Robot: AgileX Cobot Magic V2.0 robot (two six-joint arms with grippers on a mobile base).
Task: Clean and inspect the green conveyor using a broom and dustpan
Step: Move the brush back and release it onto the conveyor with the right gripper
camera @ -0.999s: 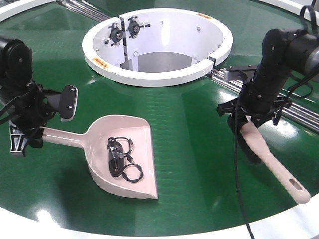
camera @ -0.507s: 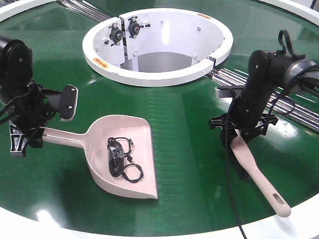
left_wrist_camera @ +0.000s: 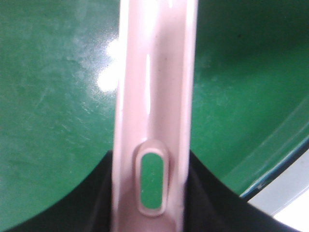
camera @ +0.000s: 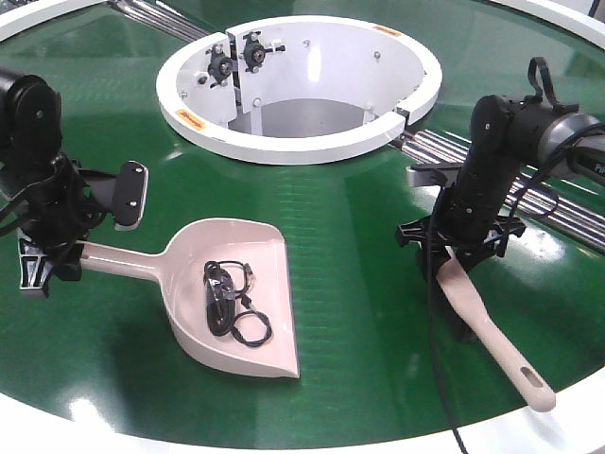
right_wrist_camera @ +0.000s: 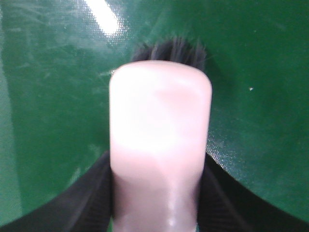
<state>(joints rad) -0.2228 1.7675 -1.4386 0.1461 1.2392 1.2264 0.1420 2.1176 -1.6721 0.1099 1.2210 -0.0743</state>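
Observation:
The pale beige dustpan [camera: 236, 284] lies on the green conveyor [camera: 359, 227], mouth toward the right, with a tangle of black wire [camera: 232, 305] inside. My left gripper [camera: 68, 251] is shut on the dustpan's handle end; the left wrist view shows the handle [left_wrist_camera: 154, 87] with its slot between the jaws of this gripper [left_wrist_camera: 152, 193]. My right gripper [camera: 465, 253] is shut on the broom [camera: 496, 336], whose slotted handle points to the front right. In the right wrist view the broom's back [right_wrist_camera: 159, 125] fills the gripper [right_wrist_camera: 157, 193], with dark bristles [right_wrist_camera: 174, 50] on the belt.
The white hub [camera: 189, 118] with its open centre stands at the back. Metal rollers [camera: 558, 203] run in a seam behind the right arm. The white outer rim [camera: 529, 430] curves along the front. A black cable [camera: 437, 369] hangs from the right arm.
My right arm has moved left and down with the broom, bringing the brush head onto the belt; it has hardly moved in the last half second. The left arm and dustpan are unchanged.

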